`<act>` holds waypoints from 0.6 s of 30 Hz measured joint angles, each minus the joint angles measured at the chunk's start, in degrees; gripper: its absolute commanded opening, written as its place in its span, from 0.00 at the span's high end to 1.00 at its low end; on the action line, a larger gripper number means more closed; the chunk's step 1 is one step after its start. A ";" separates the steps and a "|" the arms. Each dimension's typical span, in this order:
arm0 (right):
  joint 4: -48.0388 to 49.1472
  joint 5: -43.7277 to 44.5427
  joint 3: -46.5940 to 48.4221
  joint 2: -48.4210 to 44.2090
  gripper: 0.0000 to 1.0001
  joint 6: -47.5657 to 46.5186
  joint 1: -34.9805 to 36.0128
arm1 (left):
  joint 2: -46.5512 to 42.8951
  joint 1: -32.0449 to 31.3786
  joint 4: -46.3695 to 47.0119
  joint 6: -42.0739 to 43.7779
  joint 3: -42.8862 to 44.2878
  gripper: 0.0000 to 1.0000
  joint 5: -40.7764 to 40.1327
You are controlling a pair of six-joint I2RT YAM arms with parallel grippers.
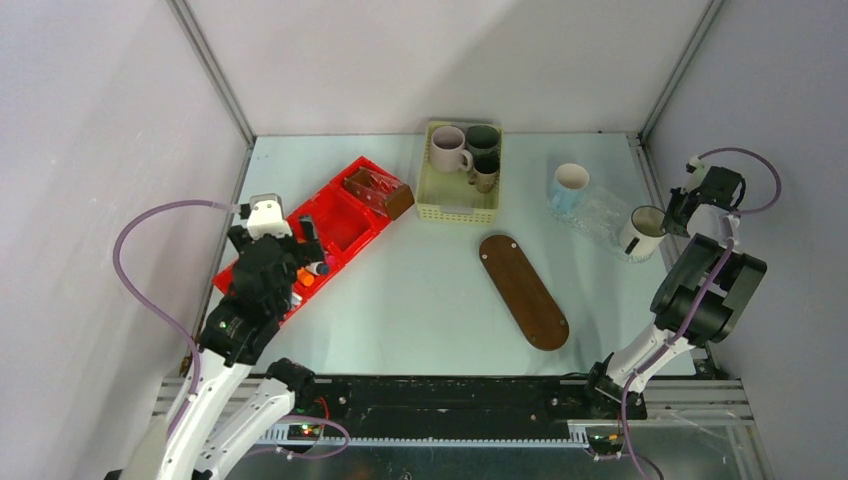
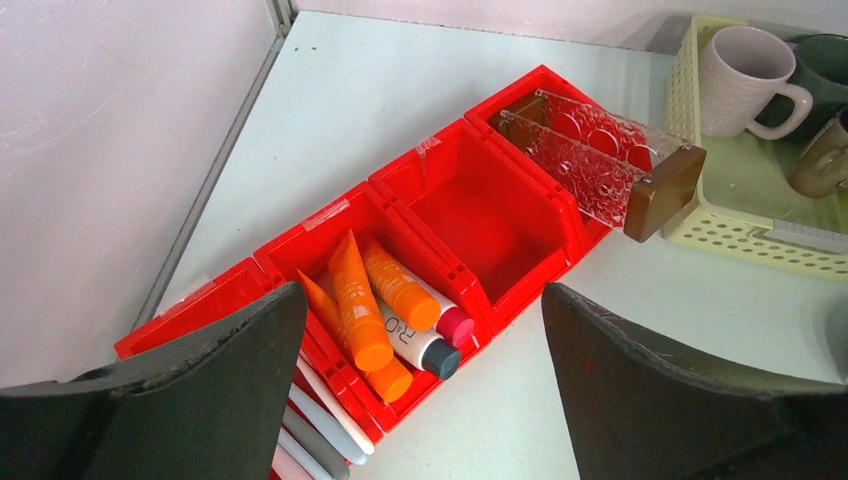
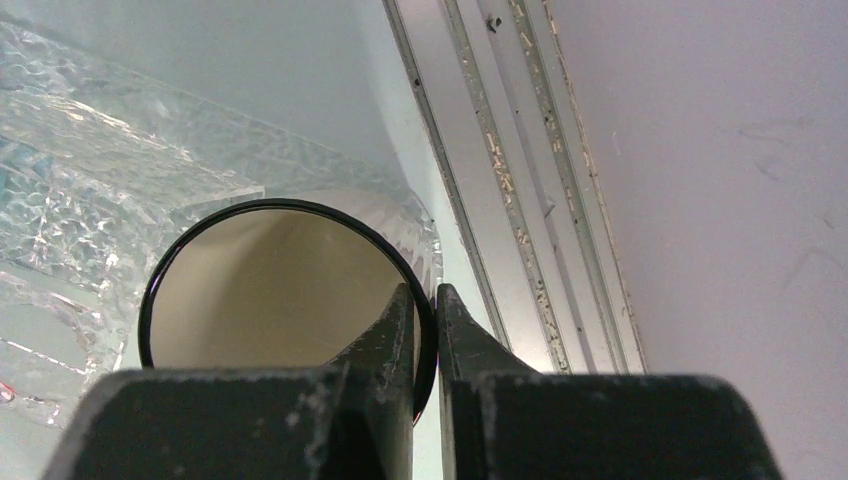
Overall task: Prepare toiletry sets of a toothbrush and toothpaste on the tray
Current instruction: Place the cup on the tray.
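The pale counter [image 1: 420, 300] is shown from above. At centre-left, the red bin [image 1: 345, 225] is overhung by the left gripper [image 2: 422, 300], its jaws spread wide. The dark oval tray [image 1: 523, 290] is laid slantwise just right of centre. At the right edge, a black-rimmed white mug [image 3: 270, 290] is pinched by its wall in the closed right gripper [image 3: 427, 300]. Orange toothpaste tubes [image 2: 355, 305] are piled in one bin compartment.

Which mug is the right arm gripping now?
The white, dark-rimmed mug at far right: the right gripper's fingers pinch its rim. The blue-white mug stands free; the rest sit in the yellow basket.
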 measured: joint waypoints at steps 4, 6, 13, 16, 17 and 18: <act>0.11 0.85 0.00 0.00 0.90 -0.04 0.72 | -0.46 0.04 0.20 0.00 -0.04 0.06 0.00; 0.11 1.18 0.00 0.00 0.89 0.00 0.96 | -0.81 0.07 0.31 0.00 -0.22 0.06 0.00; -0.11 1.36 -0.02 -0.09 0.87 0.52 1.05 | -1.44 0.11 0.28 0.00 -0.33 0.06 0.02; -0.31 1.46 -0.02 -0.17 0.88 0.90 1.05 | -1.70 0.11 0.33 0.00 -0.33 0.06 0.00; -0.46 1.60 -0.02 -0.24 0.88 1.01 1.09 | -1.73 0.11 0.31 0.00 -0.33 0.06 0.02; -0.57 1.68 -0.07 -0.33 0.87 1.09 1.11 | -1.77 0.11 0.31 0.00 -0.33 0.06 0.02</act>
